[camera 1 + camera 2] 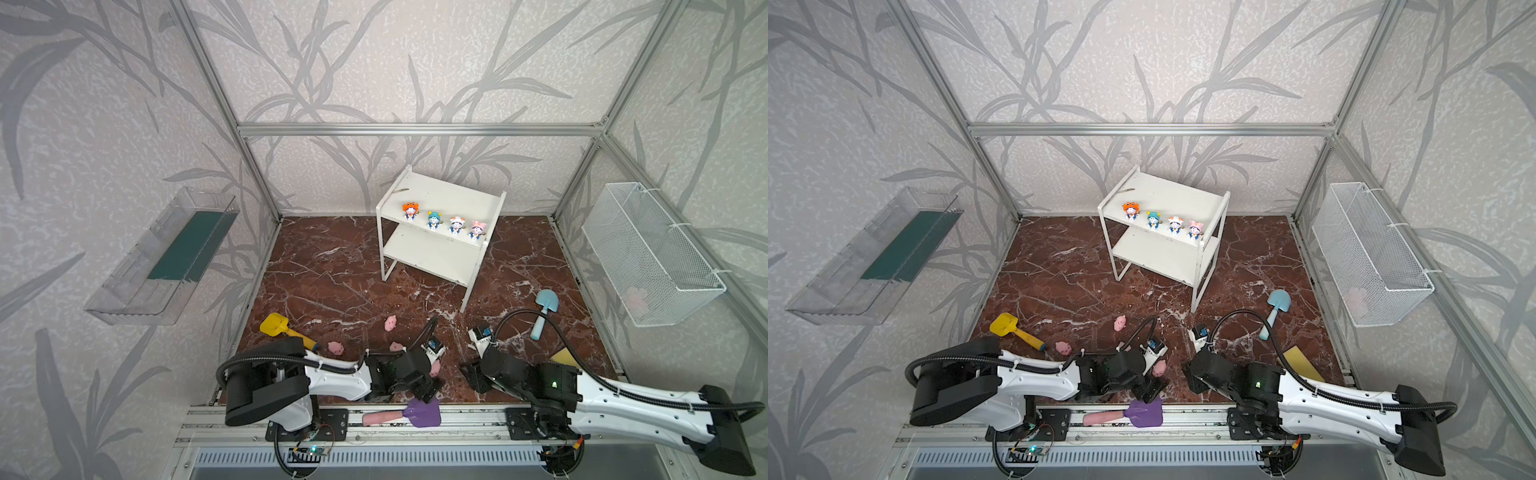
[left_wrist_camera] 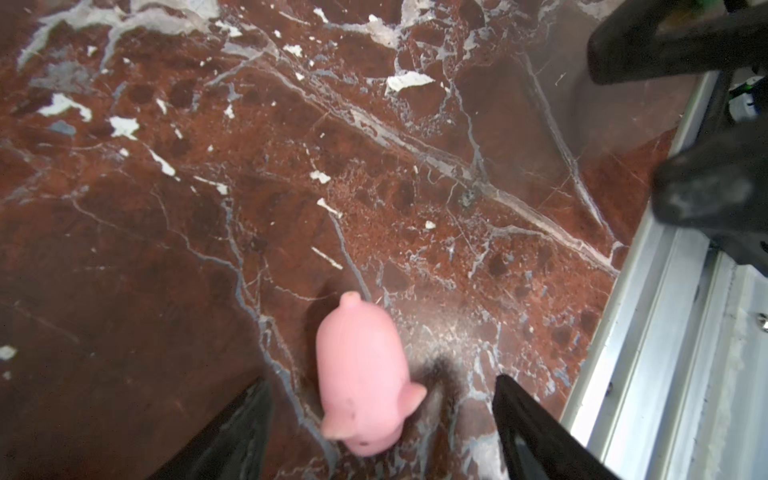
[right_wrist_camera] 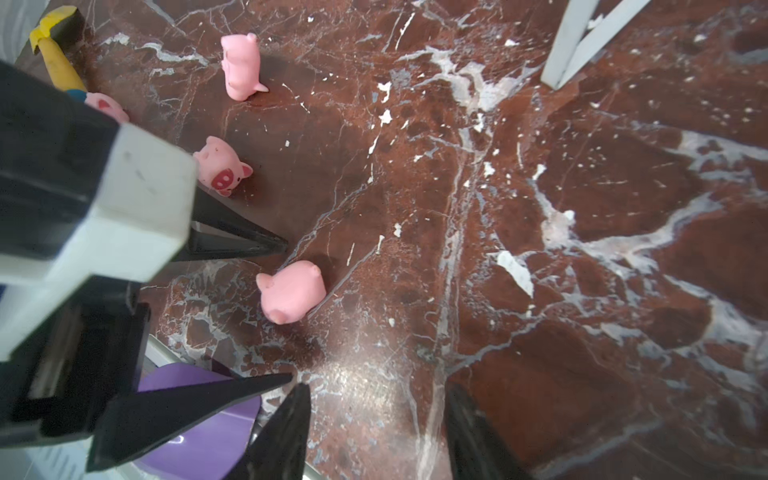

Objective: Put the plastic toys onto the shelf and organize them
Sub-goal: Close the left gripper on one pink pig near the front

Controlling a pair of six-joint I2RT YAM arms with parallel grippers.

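Left arm stretches low along front rail. Left gripper (image 2: pixel 382 380) jaws wide, straddling nearest pig (image 2: pixel 361 382) on marble floor (image 2: pixel 208 208), gaps both sides. Three other pigs (image 3: pixel 241 66) lie loose on floor; one half hidden behind arm in both top views. Shelf (image 1: pixel 440 195) stands behind centre, four figurines (image 1: pixel 434 219) lining top board's front edge. Right gripper (image 3: pixel 374 399) low, jaws partway apart, nothing between. Yellow sponge (image 1: pixel 563 355) partly hidden by right arm. Pale pink shape in mesh basket (image 1: pixel 648 232) unclear.

Bare floor (image 1: pixel 332 282) leads to the shelf (image 1: pixel 432 253); pigs (image 1: pixel 390 323) and purple shovel (image 1: pixel 424 413) crowd the near edge.
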